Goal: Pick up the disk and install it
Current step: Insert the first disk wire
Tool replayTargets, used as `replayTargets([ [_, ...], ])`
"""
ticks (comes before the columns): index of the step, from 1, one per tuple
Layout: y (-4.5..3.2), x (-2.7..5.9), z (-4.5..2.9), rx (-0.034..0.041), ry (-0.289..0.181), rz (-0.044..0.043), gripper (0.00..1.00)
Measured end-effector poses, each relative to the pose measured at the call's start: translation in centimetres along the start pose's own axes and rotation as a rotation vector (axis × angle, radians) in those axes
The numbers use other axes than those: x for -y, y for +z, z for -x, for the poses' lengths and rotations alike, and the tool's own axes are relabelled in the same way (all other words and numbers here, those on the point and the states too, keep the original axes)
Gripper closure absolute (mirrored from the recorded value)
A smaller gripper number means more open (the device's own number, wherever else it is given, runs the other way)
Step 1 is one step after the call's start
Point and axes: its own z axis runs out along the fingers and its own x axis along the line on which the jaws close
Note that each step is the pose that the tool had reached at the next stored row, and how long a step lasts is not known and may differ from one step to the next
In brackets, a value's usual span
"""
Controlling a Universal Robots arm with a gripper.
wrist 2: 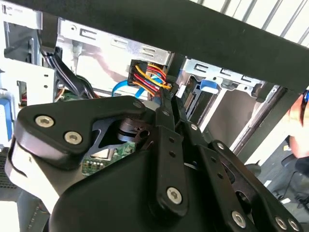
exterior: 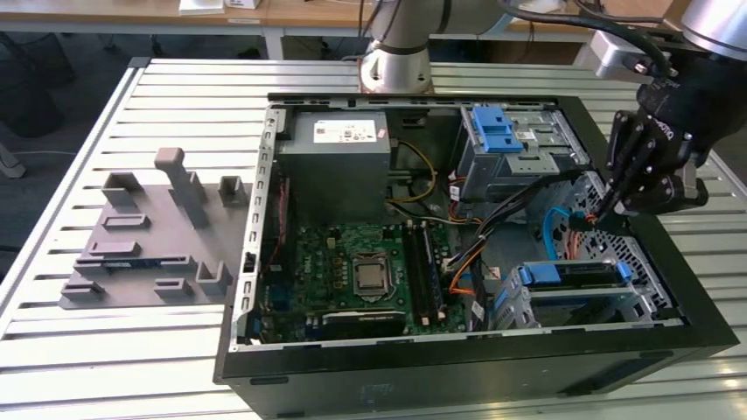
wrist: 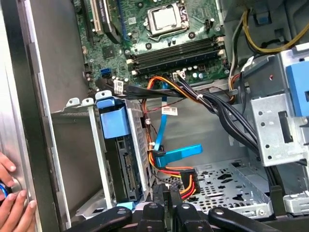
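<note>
The disk (exterior: 568,273), edged in bright blue, sits inside the grey drive cage (exterior: 636,302) at the near corner of the open computer case, on the exterior view's right. In the first wrist view the disk (wrist: 126,169) stands in that cage under its blue tab, with its connector edge facing the case interior. My gripper (exterior: 601,219) hangs just behind the cage, fingers drawn together. In both wrist views the gripper (wrist 2: 166,94) (wrist: 164,191) pinches a black power connector (wrist 2: 145,77) (wrist: 188,186) with red, yellow and orange wires, a short way from the disk's connector edge.
A blue data cable (wrist: 178,155) and black cable bundles (wrist: 227,113) cross the space beside the cage. The upper cage with its blue latch (exterior: 502,131) is further back. A grey slotted stand (exterior: 152,236) lies outside the case. A person's hand (wrist: 9,203) is beside the case.
</note>
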Motion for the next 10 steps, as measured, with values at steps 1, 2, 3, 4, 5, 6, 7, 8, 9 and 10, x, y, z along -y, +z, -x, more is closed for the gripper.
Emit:
replayTargets([
  [1, 0.0, -0.02, -0.02, -0.0001, -0.011, -0.0017, 0.84],
  [2, 0.0, -0.03, -0.03, -0.0003, -0.021, -0.0032, 0.84],
  [3, 0.01, -0.1, -0.07, -0.0002, -0.027, -0.0047, 0.84],
  [4, 0.02, -0.22, -0.12, 0.0002, -0.029, -0.0062, 0.84],
  [5, 0.04, -0.36, -0.19, 0.0006, -0.03, -0.0079, 0.84],
  [6, 0.04, -0.5, -0.26, 0.0008, -0.032, -0.0097, 0.84],
  [7, 0.05, -0.64, -0.33, 0.0011, -0.033, -0.0118, 0.84],
  [8, 0.07, -0.74, -0.42, 0.0015, -0.034, -0.0145, 0.84],
  [9, 0.1, -0.77, -0.46, 0.0023, -0.036, -0.0178, 0.84],
  [10, 0.13, -0.78, -0.5, 0.0032, -0.039, -0.0214, 0.84],
])
